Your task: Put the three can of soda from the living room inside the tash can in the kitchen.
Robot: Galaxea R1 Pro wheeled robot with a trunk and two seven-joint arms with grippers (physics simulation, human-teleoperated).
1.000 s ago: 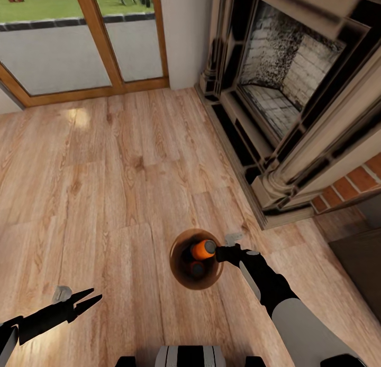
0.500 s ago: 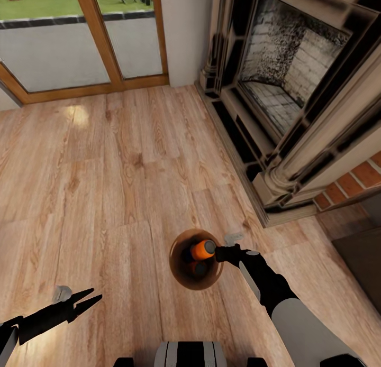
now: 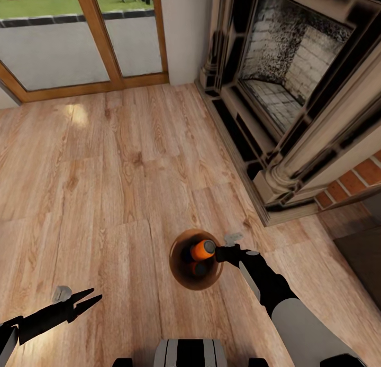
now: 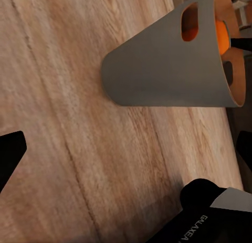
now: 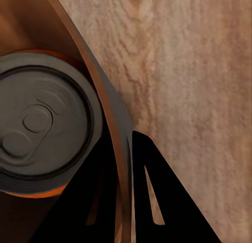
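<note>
Our right hand (image 3: 221, 252), just below frame centre, is clamped on the rim of the tash can (image 3: 194, 274); the right wrist view shows one finger (image 5: 152, 196) outside the wall and one inside, pinching the thin rim. Bin stands on the wood floor (image 3: 106, 171) of the living room, fireplace (image 3: 286, 92) at upper right, glass doors (image 3: 79, 34) at upper left. One can of soda (image 3: 201, 249) lies tilted near the top of the bin, another can (image 3: 198, 268) lower down; a third we can't make out. Left hand (image 3: 90, 298) at lower left hangs empty, fingers apart. We judge the bin stiff and fairly light, matte so not especially slippery; rim pinch may let it swing, handle cut-out (image 4: 190, 21) looks like a surer hold.
</note>
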